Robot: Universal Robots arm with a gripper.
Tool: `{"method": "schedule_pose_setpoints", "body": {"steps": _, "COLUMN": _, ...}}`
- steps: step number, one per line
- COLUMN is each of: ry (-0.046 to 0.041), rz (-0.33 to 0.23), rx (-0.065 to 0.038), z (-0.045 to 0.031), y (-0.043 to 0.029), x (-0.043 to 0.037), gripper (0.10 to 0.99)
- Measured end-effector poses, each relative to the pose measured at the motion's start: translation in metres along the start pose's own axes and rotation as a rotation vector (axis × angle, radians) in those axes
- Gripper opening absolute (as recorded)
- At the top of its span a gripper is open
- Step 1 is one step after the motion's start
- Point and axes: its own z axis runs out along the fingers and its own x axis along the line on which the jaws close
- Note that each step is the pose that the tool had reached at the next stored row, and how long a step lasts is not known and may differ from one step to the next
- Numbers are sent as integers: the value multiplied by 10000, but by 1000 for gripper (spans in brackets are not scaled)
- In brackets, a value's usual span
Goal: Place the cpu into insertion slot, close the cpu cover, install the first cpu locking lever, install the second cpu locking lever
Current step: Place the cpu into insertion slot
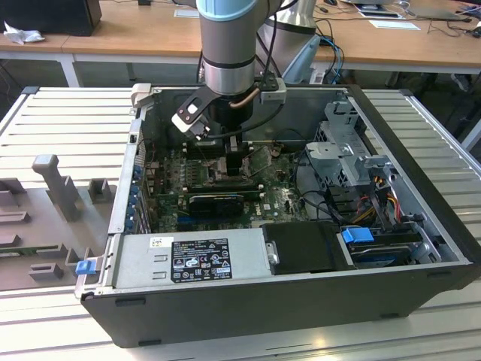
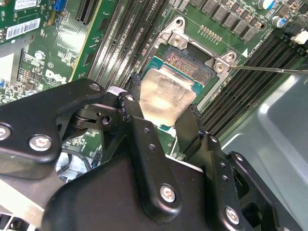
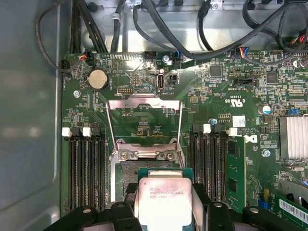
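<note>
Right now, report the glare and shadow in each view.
Second wrist view: bright glare whitens the cpu, held in the dark gripper. First wrist view: even light, with a soft sheen on the grey case wall. Exterior view: the case interior under the arm lies in shade.

Computer case [image 1: 301,304] on slatted metal table [image 1: 68,120]
</note>
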Motion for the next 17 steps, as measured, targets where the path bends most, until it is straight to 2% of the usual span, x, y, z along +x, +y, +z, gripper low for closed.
{"method": "schedule_pose_setpoints", "body": {"steps": 6, "ry": 1, "rz": -6, "rx": -2, "z": 51, "y": -27, "x": 28, "gripper": 529}}
{"method": "schedule_pose_setpoints", "body": {"steps": 17, "ry": 7, "rz": -5, "rx": -1, "z": 81, "y": -30, "x": 27, "gripper": 529}}
